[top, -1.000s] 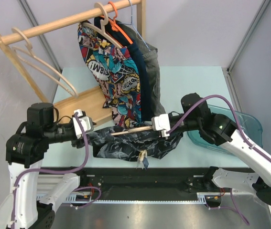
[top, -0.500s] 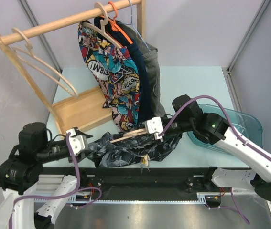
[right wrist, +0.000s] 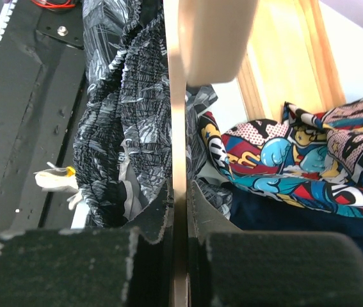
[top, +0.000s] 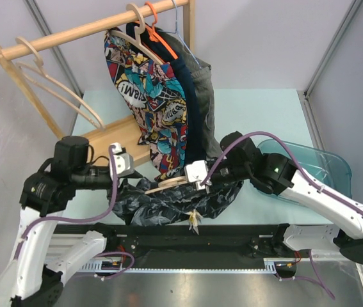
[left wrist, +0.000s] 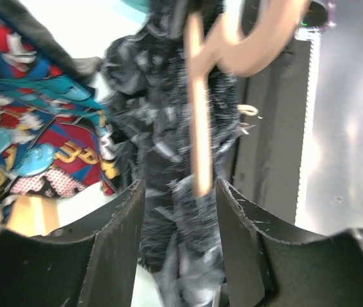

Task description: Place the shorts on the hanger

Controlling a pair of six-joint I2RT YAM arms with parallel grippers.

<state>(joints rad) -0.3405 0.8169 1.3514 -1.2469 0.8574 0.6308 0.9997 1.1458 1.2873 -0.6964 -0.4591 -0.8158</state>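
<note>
Since half a second ago the left gripper has swung up and farther; the right has slid the hanger left. The left jaws stand open around bunched shorts, gripping nothing that I can see. The shorts lie heaped at the near edge under the hanger. The right gripper pinches the hanger's arm. Risk: cloth snags, and the hanger twists out of that thin grip.

My two arms have white shells, black joints and purple cables; the left gripper and right gripper have white housings and scuffed black fingers.
</note>
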